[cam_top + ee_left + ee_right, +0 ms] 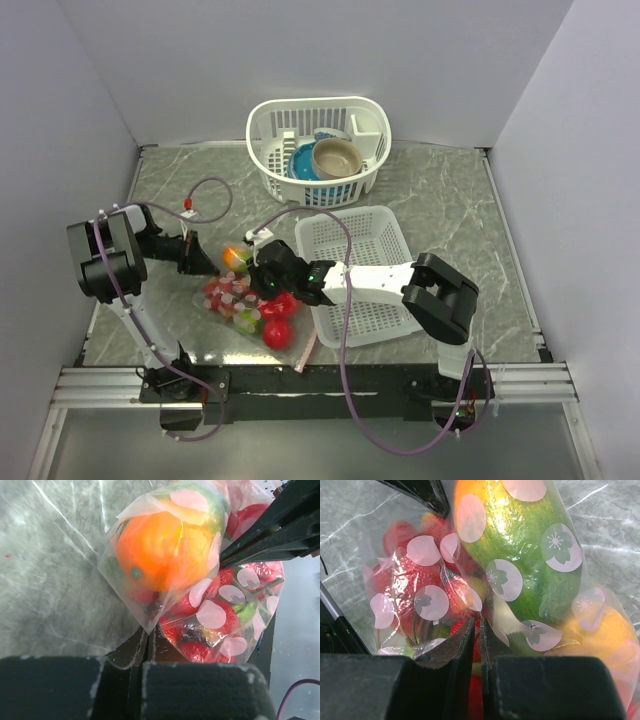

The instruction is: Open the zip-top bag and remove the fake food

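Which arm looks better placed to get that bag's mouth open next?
Probably the right. The right fingers and left fingers both pinch the zip-top bag, but its pink zip strip lies at the near end, on the right arm's side.

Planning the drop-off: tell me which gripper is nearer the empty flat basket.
Right. The right gripper pinches the bag just left of the basket; the left gripper grips the bag's far side, farther left.
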